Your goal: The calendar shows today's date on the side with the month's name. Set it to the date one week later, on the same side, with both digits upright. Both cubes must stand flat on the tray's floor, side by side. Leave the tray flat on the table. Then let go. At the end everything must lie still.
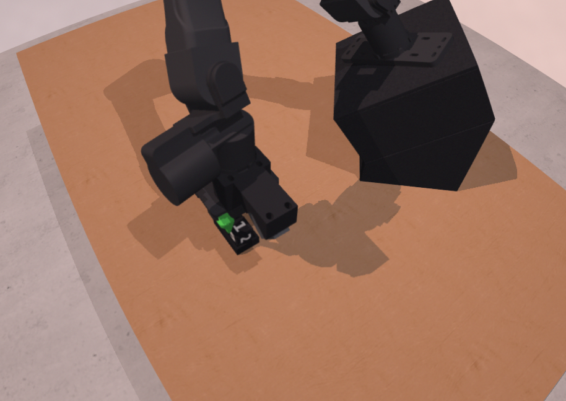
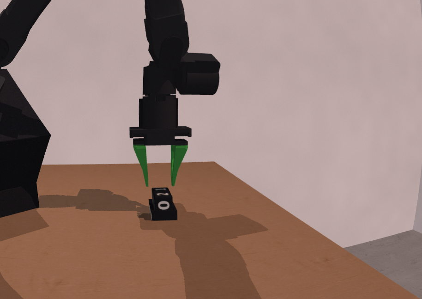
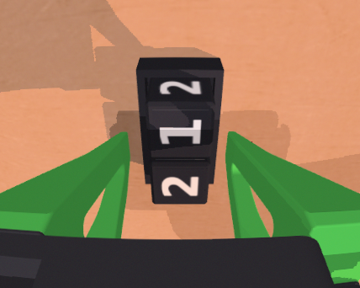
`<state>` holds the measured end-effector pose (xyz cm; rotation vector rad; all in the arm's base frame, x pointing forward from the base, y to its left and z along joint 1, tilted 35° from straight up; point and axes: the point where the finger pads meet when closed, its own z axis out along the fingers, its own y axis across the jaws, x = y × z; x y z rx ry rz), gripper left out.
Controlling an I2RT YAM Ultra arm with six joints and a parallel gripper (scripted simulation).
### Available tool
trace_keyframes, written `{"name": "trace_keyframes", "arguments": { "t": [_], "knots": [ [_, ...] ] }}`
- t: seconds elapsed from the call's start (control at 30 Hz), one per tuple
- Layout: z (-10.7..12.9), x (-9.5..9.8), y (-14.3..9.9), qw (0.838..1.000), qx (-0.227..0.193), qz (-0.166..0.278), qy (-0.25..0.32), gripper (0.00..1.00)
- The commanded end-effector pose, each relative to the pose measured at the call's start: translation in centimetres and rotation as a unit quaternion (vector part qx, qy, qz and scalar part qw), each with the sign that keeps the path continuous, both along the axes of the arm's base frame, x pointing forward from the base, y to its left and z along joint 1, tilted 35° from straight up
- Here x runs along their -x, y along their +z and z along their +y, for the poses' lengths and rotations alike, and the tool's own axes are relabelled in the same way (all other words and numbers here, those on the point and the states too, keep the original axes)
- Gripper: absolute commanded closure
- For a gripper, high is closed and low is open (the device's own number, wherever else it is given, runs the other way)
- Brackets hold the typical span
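The small black calendar [image 1: 242,237] stands on the wooden table top, its two cubes in a row in the tray. In the wrist view the calendar [image 3: 180,132] shows the white digits 2, 1 and 2 in a line. In the exterior view the calendar [image 2: 162,205] shows a 0 on the end face turned to that camera. My gripper [image 2: 159,185] hangs straight above it, its green fingers pointing down, the tips just above the cubes. The fingers stand apart on either side of the calendar in the wrist view [image 3: 178,140] and touch nothing. In the top view only one green finger [image 1: 225,222] shows.
The arm's large black base block [image 1: 411,108] stands on the table behind and to the right, also at the left edge of the exterior view [image 2: 16,142]. The table edge [image 2: 306,220] runs off diagonally to the right of the calendar.
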<state>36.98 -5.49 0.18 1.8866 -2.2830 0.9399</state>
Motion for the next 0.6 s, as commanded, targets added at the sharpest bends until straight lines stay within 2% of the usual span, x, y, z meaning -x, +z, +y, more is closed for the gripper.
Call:
{"name": "trace_keyframes", "arguments": {
  "t": [0.0, 0.57],
  "knots": [
    [0.92, -0.41, 0.51, 1.000, -0.008, -0.013, 0.008, 0.55],
    [1.01, -0.92, 0.59, 1.000, -0.009, -0.014, 0.008, 0.55]
  ]
}}
